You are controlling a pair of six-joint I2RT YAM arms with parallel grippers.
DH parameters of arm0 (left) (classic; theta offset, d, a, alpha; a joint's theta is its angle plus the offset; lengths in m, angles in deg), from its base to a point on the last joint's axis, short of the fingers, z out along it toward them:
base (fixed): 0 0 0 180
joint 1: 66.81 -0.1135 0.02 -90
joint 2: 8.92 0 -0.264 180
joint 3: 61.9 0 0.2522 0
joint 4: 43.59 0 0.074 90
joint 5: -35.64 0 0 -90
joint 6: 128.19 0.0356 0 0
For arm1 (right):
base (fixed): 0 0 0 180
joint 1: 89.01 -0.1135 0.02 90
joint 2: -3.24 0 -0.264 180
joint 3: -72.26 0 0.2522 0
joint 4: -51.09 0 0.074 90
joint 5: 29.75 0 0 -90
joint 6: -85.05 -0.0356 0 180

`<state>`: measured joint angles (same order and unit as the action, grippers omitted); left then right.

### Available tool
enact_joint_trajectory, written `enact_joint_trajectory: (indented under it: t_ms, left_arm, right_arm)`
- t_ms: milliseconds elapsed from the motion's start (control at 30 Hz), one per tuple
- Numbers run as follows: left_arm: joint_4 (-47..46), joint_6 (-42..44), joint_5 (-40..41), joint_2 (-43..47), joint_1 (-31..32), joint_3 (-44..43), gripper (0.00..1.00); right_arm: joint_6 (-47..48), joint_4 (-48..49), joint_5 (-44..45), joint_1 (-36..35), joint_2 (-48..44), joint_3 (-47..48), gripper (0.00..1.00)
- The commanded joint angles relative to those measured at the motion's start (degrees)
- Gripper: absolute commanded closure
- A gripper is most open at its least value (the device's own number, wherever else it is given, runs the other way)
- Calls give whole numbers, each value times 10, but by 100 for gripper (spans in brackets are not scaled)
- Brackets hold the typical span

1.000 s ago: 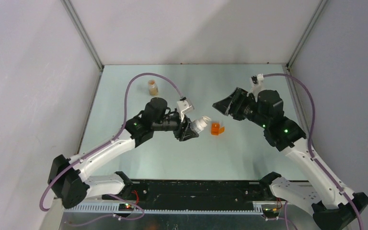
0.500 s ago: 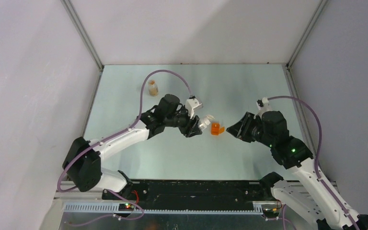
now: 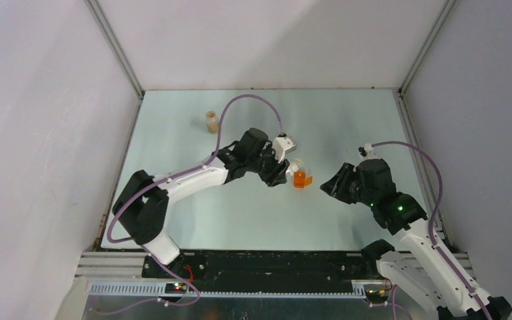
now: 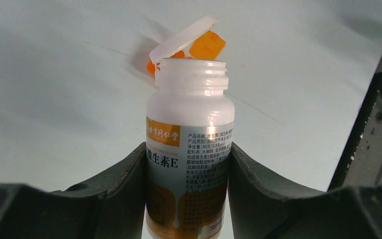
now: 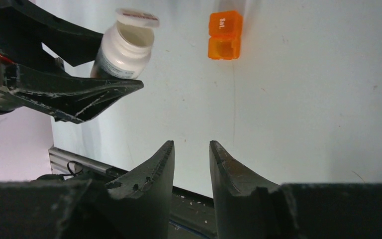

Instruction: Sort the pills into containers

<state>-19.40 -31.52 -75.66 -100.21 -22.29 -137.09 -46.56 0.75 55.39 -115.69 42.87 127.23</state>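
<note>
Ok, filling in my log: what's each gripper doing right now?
Left gripper: closed on the white pill bottle.
Right gripper: slightly open, empty.

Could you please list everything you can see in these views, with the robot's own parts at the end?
vitamin E pill bottle: one, white with orange label, flip lid open, held beside the pill box
pill box: one, orange, lid open, mid-table
small jar: one, brownish, far left of the table
table: one, pale green
left claw: one, black, gripping the vitamin E pill bottle
right claw: one, black, slightly open, empty, right of the pill box
</note>
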Motion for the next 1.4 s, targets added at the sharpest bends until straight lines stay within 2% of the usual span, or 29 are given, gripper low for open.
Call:
enact_joint_trajectory:
  t_ms: [0,200,500,1367]
  left_arm:
    - [22,33,22,-31,4,-64,100]
    - [91,48,62,-91,20,-127,100]
    - [107,40,103,-149,38,-159,100]
    - [186,80,221,-219,94,-237,100]
  right_arm:
    - [-4,16,5,22,-5,-4,64]
    - [0,16,-22,56,-16,-10,64]
    - [0,11,-50,97,-39,-26,64]
    - [1,2,-69,130,-56,-41,64]
